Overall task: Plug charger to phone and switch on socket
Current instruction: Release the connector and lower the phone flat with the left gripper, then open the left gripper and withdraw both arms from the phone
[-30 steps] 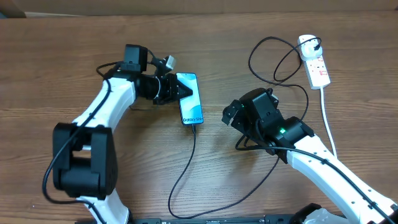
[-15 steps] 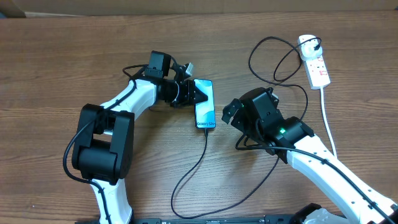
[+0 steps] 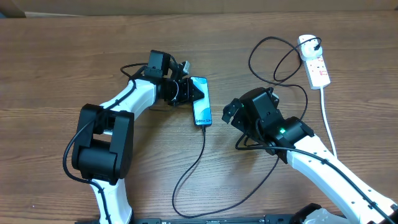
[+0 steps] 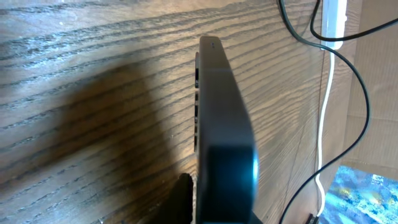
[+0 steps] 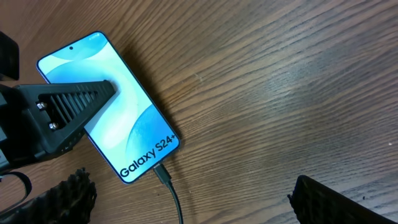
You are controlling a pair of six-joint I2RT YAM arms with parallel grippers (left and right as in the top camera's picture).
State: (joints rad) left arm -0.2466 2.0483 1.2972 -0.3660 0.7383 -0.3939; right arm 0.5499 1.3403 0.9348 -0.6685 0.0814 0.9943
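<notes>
The phone (image 3: pixel 201 101) has a lit blue screen, and its lower end points toward the table's front edge. My left gripper (image 3: pixel 198 94) is shut on its upper half. One ribbed finger (image 5: pixel 74 106) lies across the screen (image 5: pixel 134 134). In the left wrist view the phone (image 4: pixel 224 112) shows edge-on between the jaws of that gripper (image 4: pixel 221 205). The charger's connector (image 5: pixel 163 174) sits in the phone's bottom port. Its black cable (image 3: pixel 186 174) loops over the table to the plug (image 3: pixel 309 45) in the white socket (image 3: pixel 316 62). My right gripper (image 3: pixel 231 113) hangs open just right of the phone, holding nothing.
The socket's thick white cord (image 3: pixel 328 124) runs down the right side of the table. Slack black cable (image 3: pixel 273 62) coils between the socket and my right arm, and some passes under that arm. A cardboard wall (image 3: pixel 205 6) lines the far edge.
The left gripper carried the phone to the right, toward the right gripper, then shifted it slightly back to the left. The right arm has stayed still.
</notes>
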